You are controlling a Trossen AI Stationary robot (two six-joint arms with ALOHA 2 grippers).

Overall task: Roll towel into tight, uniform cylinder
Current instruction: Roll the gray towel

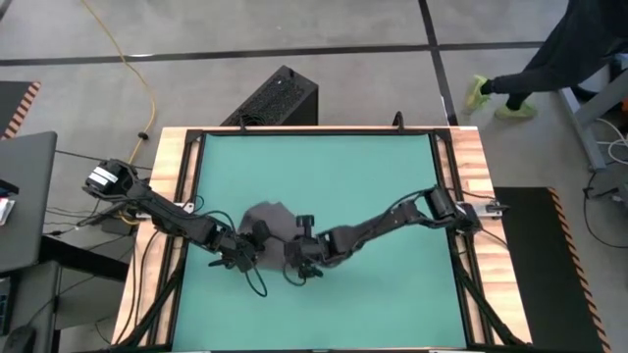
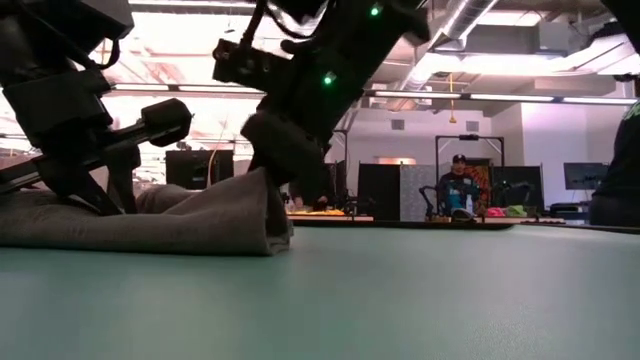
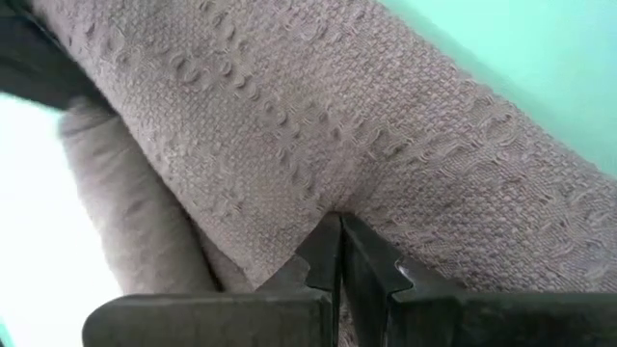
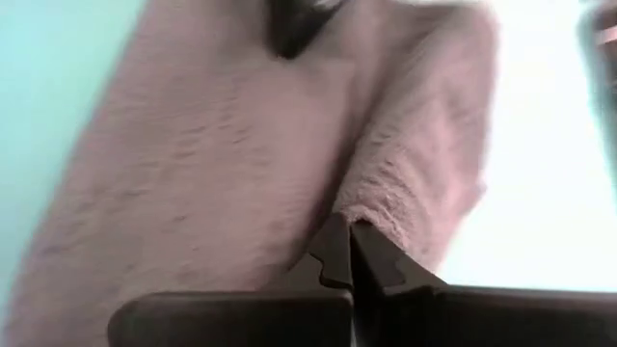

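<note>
The dark grey towel [image 1: 269,224] lies bunched on the teal mat [image 1: 373,176], left of its middle and toward the near edge. In the low view the towel [image 2: 170,222] rests flat on the mat and rises at its right end. My left gripper [image 1: 241,255] is at the towel's near left part, shut on cloth. My right gripper [image 1: 296,261] is at its near right part, also shut on cloth. The white tag does not show. My left gripper pinches a bit of the towel's upper surface [image 3: 337,204] between its two shut fingers, coming slanting down from the table's left. The cloth creases toward the fingertips. The towel there lies on the mat. One layer or several, I cannot tell. My right gripper pinches a thick fold at the towel's right end [image 4: 378,198] between its two shut fingers, slanting down from the table's right. That end [image 2: 262,190] is drawn up a little above the mat, and the rest lies on the mat.
The mat has free room to the right and toward the far edge. Wooden table borders [image 1: 167,196] frame it. A black box [image 1: 275,98] stands beyond the far edge. A person [image 1: 549,59] walks at the far right, and another person [image 2: 455,190] sits in the room behind.
</note>
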